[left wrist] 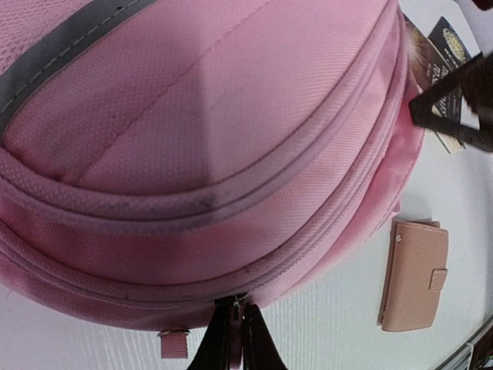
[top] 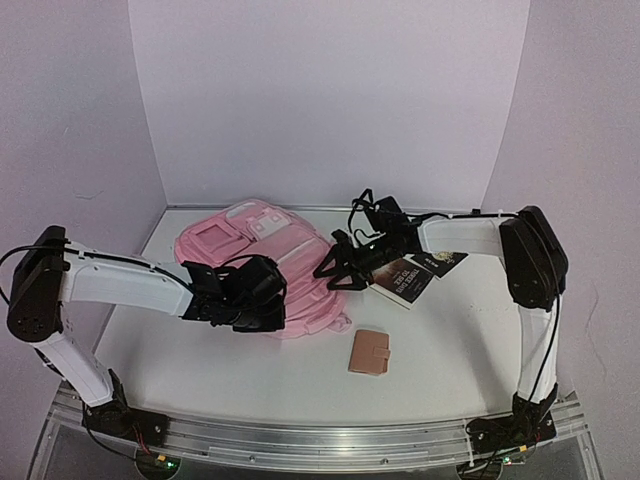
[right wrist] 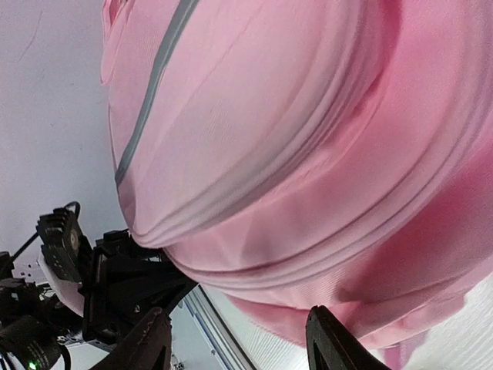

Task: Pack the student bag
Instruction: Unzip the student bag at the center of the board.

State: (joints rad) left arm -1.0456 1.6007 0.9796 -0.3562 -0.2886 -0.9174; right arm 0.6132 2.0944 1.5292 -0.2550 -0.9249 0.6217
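The pink student bag (top: 262, 262) lies flat in the middle of the table, front pockets up. It fills the left wrist view (left wrist: 208, 139) and the right wrist view (right wrist: 308, 154). My left gripper (top: 262, 312) is at the bag's near edge, shut on the bag's zip pull (left wrist: 234, 312). My right gripper (top: 335, 268) is open at the bag's right edge, its fingers (right wrist: 331, 347) spread just off the fabric and holding nothing.
A small tan wallet (top: 370, 351) lies on the table in front of the bag's right side; it also shows in the left wrist view (left wrist: 414, 274). Dark booklets (top: 408, 278) lie under the right arm, right of the bag. White walls enclose the back and sides.
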